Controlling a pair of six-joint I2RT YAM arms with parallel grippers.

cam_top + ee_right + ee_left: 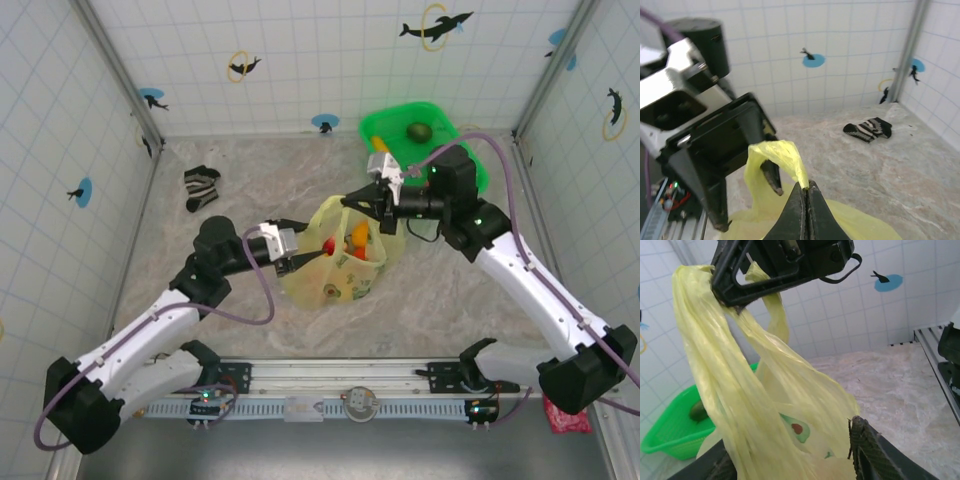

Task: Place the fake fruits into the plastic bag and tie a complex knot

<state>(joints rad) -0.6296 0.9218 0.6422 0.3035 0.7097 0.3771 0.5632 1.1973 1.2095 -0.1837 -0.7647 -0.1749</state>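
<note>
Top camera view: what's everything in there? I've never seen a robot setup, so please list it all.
plastic bag: one, pale yellow, table centre, held up by a handle
fake fruits: at least two in the bag, red and orange; one dark green in the basket
basket: one, bright green, far right corner
sock: one, black-and-white striped, far left
table: one, marbled beige
left gripper: one, black, open at the bag
right gripper: one, black, shut on the bag's handle
</note>
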